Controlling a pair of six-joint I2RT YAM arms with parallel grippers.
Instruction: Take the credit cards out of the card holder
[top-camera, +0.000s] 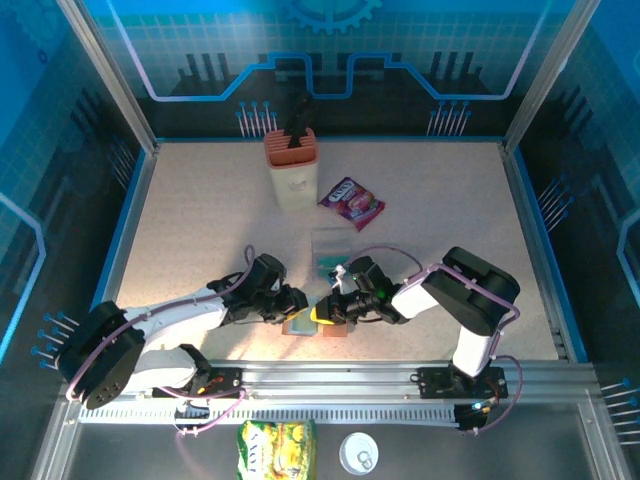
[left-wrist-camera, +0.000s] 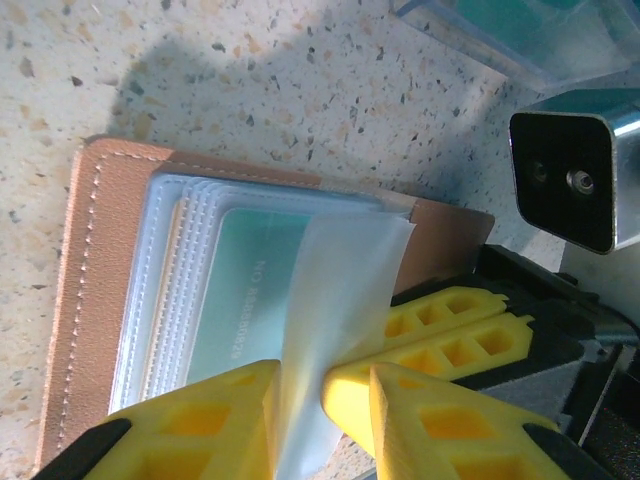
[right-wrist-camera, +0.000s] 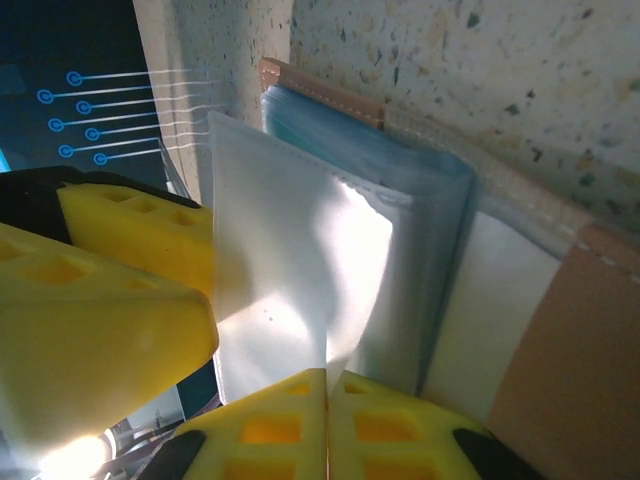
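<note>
1. Card holder (top-camera: 318, 325) lies open on the table (top-camera: 200, 230), near edge, between both grippers.
2. Left gripper (left-wrist-camera: 300, 400) is closing on a clear sleeve (left-wrist-camera: 340, 290) lifted over a teal card (left-wrist-camera: 250, 290).
3. Right gripper (right-wrist-camera: 325, 385) has jaws pressed together on the same sleeve.

card holder (left-wrist-camera: 95, 300): matt, stitched, leather-like
sleeves (right-wrist-camera: 300, 270): glossy clear plastic
fingers (left-wrist-camera: 200, 430): yellow moulded plastic
surface (left-wrist-camera: 300, 90): speckled, stone-like
</note>
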